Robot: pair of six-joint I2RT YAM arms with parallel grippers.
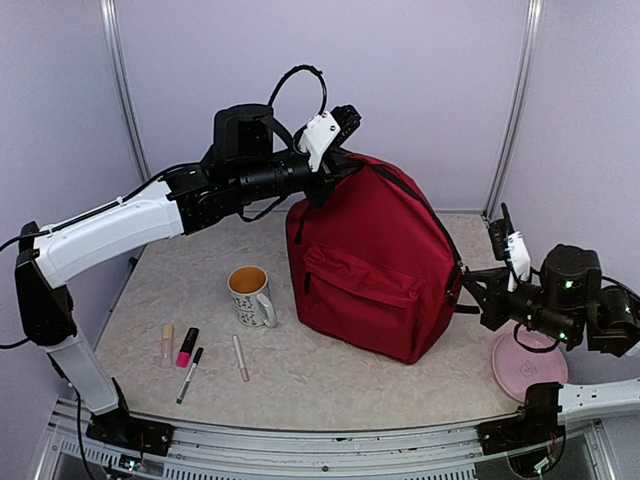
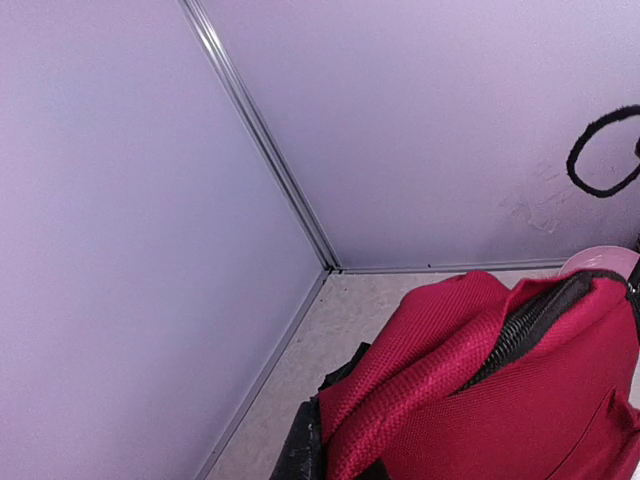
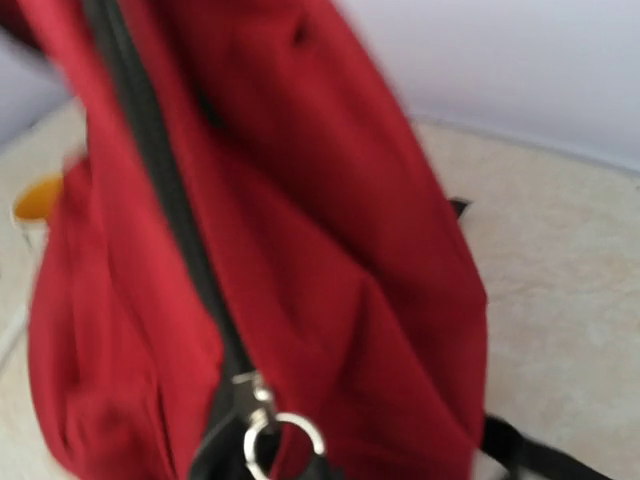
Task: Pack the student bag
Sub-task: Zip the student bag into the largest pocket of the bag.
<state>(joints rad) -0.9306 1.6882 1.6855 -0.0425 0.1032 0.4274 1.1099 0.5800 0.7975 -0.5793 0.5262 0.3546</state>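
Obs: left hand clamped on top fabric of large dark red fabric backpack, which stands on table directly below it. The right hand sits against backpack's zipper side; it is closed.

The left arm rises from its base and reaches right, with the forearm high and about level. Its wrist is held nearly level, and the left tool appears pinched on the top fabric of the student bag. The right arm sits low and folded. The right tool points left at the bag's side, and its jaws are shut.
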